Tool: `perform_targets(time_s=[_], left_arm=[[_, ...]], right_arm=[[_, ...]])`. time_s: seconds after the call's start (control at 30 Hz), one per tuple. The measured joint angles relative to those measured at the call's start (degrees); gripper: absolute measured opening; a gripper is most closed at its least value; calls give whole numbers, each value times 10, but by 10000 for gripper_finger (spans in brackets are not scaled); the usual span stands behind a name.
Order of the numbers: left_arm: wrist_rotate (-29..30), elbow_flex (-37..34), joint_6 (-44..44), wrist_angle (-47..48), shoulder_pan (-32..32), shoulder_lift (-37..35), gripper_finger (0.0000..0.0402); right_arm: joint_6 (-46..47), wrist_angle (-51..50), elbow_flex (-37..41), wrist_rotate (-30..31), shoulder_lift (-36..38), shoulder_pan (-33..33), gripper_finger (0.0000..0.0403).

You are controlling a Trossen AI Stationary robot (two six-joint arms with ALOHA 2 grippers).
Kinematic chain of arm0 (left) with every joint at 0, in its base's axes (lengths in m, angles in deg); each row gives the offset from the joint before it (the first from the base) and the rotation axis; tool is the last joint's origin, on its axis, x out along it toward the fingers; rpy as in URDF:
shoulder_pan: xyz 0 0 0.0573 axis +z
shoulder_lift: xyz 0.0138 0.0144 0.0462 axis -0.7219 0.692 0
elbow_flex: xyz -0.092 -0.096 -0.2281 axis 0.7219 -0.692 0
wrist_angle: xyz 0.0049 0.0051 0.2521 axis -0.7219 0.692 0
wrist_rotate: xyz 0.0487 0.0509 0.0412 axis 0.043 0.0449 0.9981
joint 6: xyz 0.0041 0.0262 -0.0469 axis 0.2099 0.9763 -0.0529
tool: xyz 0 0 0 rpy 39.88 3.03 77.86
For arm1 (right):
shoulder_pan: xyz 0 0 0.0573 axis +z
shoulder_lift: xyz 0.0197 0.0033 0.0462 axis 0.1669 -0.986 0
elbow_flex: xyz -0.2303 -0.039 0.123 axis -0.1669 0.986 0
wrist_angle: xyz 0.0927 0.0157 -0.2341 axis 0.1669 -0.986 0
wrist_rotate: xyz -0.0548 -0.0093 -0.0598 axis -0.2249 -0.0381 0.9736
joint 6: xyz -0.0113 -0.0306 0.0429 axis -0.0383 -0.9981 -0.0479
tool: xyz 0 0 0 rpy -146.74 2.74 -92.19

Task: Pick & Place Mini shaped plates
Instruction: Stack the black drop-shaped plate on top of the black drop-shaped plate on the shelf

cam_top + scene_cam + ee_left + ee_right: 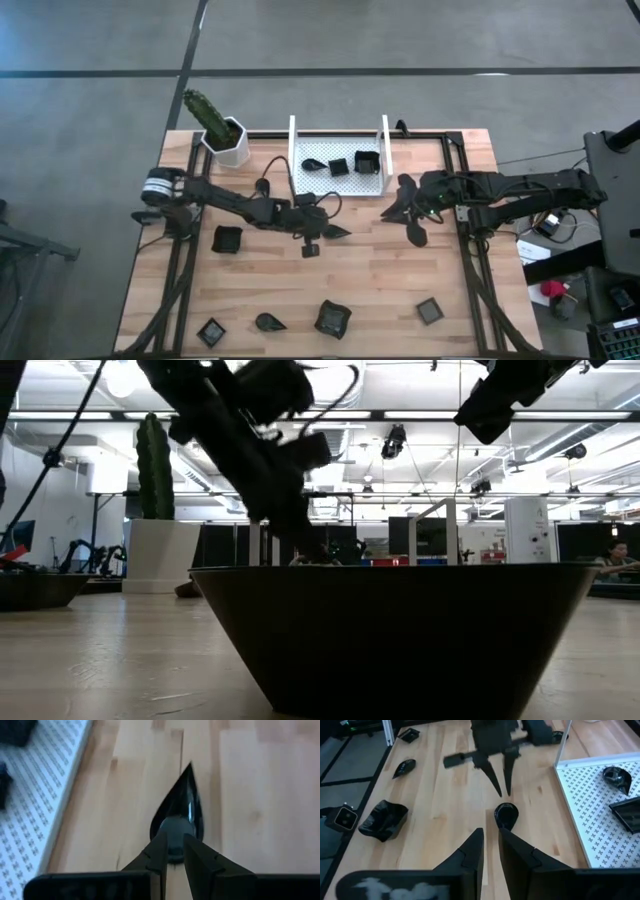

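Note:
A teardrop-shaped mini plate point(178, 812) lies flat on the wood just off the white tray's near side point(335, 232). My left gripper point(175, 837) slants down over its round end, fingers a little apart; the right wrist view shows the fingertips point(498, 792) just clear of the plate point(506, 815). My right gripper point(491, 832) hangs open and higher, to the plate's right point(405, 215), with nothing between its fingers. The white perforated tray point(300, 180) holds three plates: a teardrop point(313, 163) and two square ones point(339, 167) point(366, 160).
More dark plates lie toward the near edge: a square one point(227, 240), a small one point(212, 330), a teardrop point(268, 322), a larger one point(333, 318) that fills the low view point(400, 640), and one at the right point(430, 311). A cactus pot point(225, 135) stands far left.

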Motion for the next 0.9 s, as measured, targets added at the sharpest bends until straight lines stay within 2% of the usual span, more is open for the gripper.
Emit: perform_targets(time_s=[0.2,0.9], left_arm=[[0,10,-13,-1,15,32,55],[0,11,-33,-61,34,70,55]], right_arm=[[-4,3,0,0,-2,0,52],[-4,5,0,0,-3,0,52]])
